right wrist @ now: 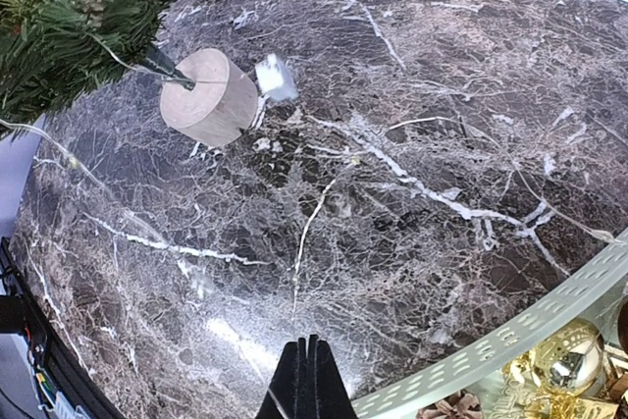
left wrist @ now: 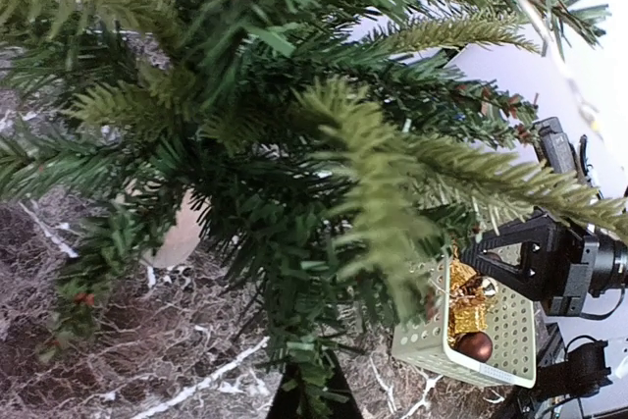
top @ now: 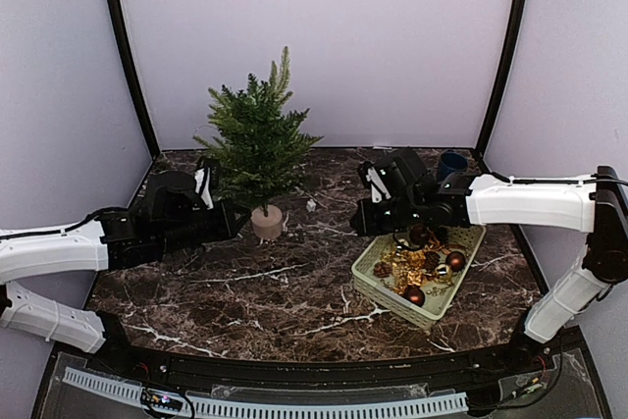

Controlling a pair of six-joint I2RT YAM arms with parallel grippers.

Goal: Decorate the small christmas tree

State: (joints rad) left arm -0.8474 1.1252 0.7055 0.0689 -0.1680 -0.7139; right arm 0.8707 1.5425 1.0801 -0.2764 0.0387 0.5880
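The small christmas tree [top: 257,134] stands at the back left of the marble table in a beige round pot [top: 266,223]. My left gripper [top: 232,217] reaches in under its lowest branches, just left of the pot. In the left wrist view the tree [left wrist: 294,144] fills the frame and needles lie across the left gripper [left wrist: 309,394], which is shut; I cannot tell whether it pinches them. My right gripper [top: 361,223] hovers between pot and basket. In the right wrist view it [right wrist: 312,380] is shut on a thin wire above bare marble, with the pot [right wrist: 206,97] ahead.
A pale perforated basket [top: 388,291] at the right holds brown baubles [top: 414,294] and gold ornaments [right wrist: 564,365]. A small white object [top: 311,205] lies right of the pot, with thin wire trailing from the tree. A blue cup [top: 451,162] stands at the back right.
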